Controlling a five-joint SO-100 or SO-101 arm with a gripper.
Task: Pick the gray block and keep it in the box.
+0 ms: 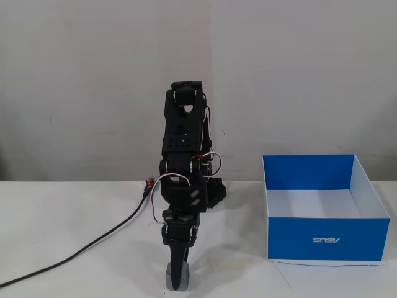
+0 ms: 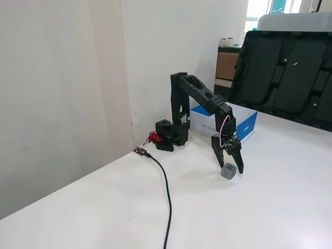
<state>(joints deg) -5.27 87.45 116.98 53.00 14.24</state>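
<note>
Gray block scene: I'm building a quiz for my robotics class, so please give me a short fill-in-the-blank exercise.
1. The gray block rests on the white ____.
2. The hand straddles the block with its fingers ____.
3. The box is ____ outside.
4. The box holds ____ objects.

Missing words: table; open; blue; no

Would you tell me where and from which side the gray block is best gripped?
Grip the gray block across two opposite flat side faces, coming straight down from above: it sits flat on the table, clear all round, and the open hand already straddles it.
</note>
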